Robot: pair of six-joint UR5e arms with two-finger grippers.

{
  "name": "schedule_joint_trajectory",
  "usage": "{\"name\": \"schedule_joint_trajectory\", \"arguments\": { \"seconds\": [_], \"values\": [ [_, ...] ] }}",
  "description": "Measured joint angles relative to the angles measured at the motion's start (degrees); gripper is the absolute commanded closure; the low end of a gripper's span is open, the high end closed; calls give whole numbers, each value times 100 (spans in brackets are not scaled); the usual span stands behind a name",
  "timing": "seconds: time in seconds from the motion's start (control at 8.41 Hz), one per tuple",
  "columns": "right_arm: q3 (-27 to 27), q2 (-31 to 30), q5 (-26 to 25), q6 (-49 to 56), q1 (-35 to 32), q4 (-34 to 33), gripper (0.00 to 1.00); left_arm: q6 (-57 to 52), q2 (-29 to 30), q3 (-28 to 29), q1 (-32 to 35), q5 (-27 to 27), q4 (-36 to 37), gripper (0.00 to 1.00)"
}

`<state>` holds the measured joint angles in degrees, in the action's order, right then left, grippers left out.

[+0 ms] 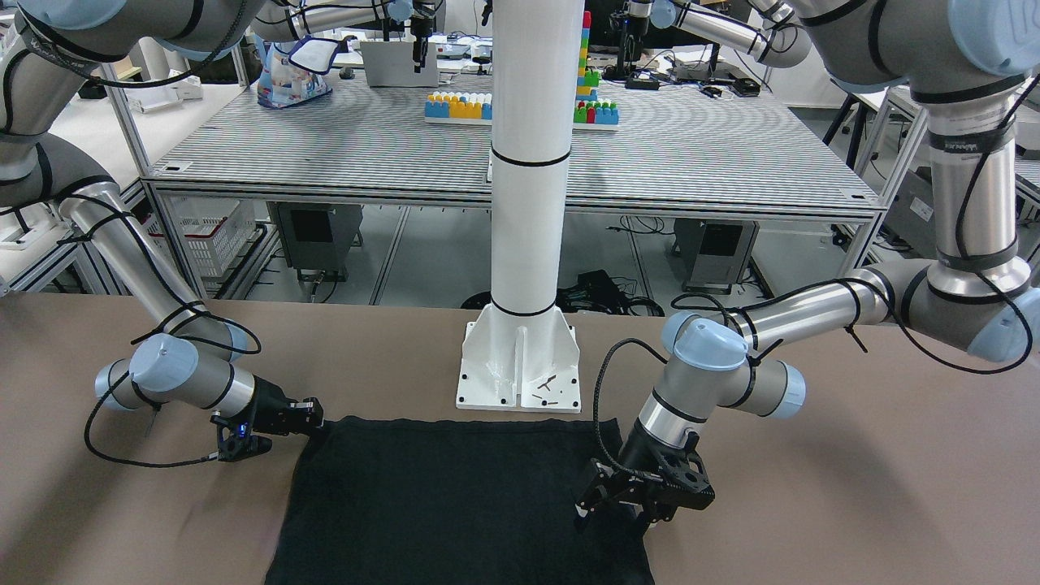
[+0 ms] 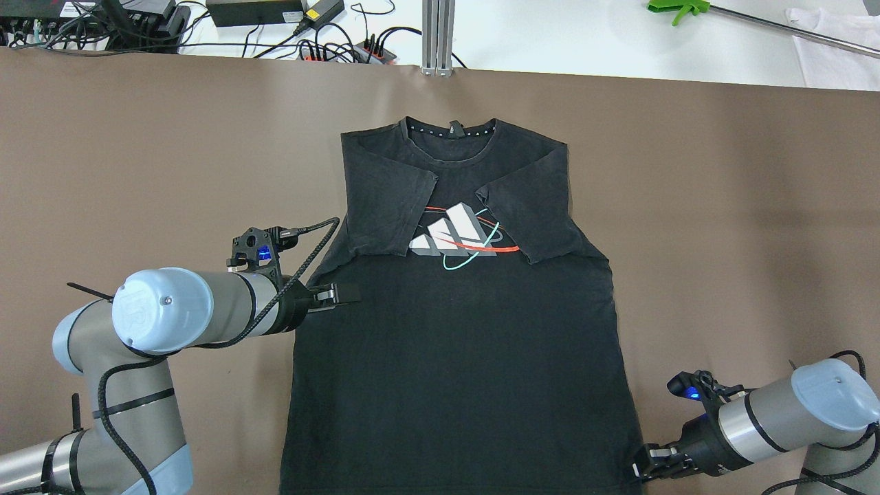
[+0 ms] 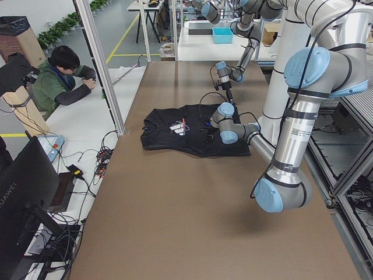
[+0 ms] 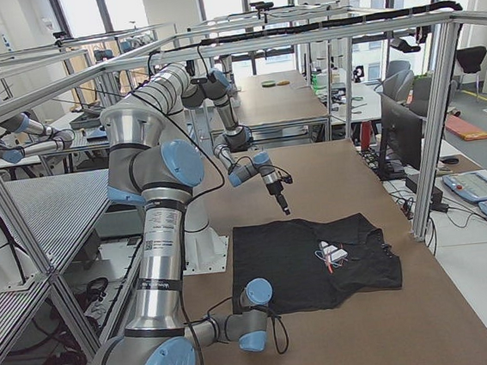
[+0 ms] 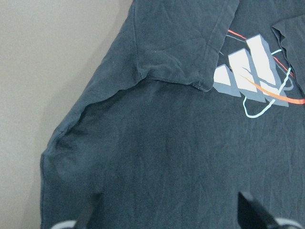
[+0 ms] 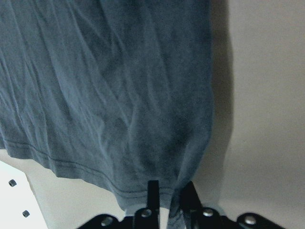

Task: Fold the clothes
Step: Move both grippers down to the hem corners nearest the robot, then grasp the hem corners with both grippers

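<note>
The clothes are one black T-shirt [image 2: 454, 344] with a white, red and teal chest print, lying flat on the brown table, both sleeves folded inward over the chest. My left gripper [image 2: 347, 294] hovers over the shirt's left side edge below the folded sleeve. In the left wrist view its fingers [image 5: 250, 210] stand wide apart over the fabric [image 5: 167, 157], open. My right gripper [image 2: 639, 473] sits at the shirt's bottom right hem corner. In the right wrist view the right gripper [image 6: 170, 191] is closing on that hem [image 6: 119, 95].
A white pillar [image 1: 524, 203] rises from a bolted base [image 1: 520, 370] just behind the shirt's hem. Cables and power strips [image 2: 330, 41] lie beyond the table's far edge. A person [image 3: 58, 81] sits off that side. Bare brown table [image 2: 137, 137] flanks the shirt.
</note>
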<state>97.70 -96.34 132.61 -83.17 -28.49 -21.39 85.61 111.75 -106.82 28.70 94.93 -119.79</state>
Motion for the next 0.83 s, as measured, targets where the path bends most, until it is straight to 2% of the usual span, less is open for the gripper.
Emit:
{"name": "schedule_joint_trajectory", "arguments": {
  "seconds": [0.48, 0.83],
  "values": [
    [6, 31, -2, -16, -10, 15, 100, 0, -15, 1, 4, 14, -1, 0],
    [-6, 17, 72, -19, -38, 408, 100, 71, -223, -134, -138, 12, -60, 0]
  ]
}}
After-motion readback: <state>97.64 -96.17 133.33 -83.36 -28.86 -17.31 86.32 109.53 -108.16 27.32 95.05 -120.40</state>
